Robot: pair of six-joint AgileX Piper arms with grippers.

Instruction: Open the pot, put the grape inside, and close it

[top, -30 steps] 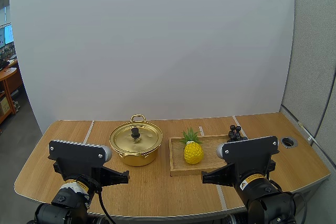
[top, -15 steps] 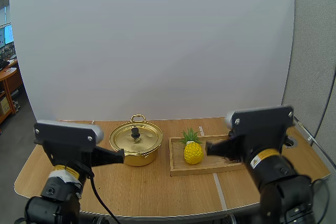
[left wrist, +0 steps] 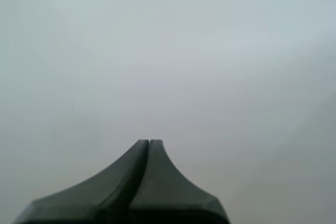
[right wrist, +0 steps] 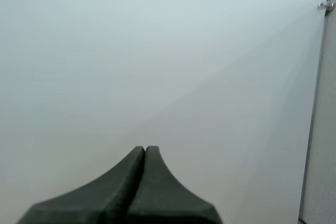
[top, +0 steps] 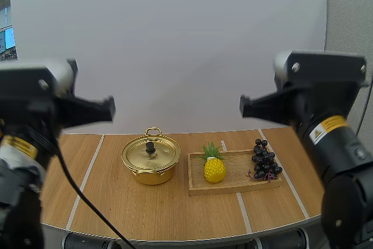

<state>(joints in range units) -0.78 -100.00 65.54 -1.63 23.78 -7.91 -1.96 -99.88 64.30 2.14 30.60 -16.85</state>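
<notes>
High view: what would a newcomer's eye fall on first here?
The shiny gold metal pot, its lid on, sits left of centre on the wooden table. Right of it a shallow wooden tray carries a yellow toy pineapple and a dark purple bunch of grapes. The black left gripper and right gripper are both shut on nothing.

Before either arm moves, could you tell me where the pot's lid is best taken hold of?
Grip the small black knob at the centre of the lid, coming straight down from above: it stands upright, and the lid around it is broad and smooth.
</notes>
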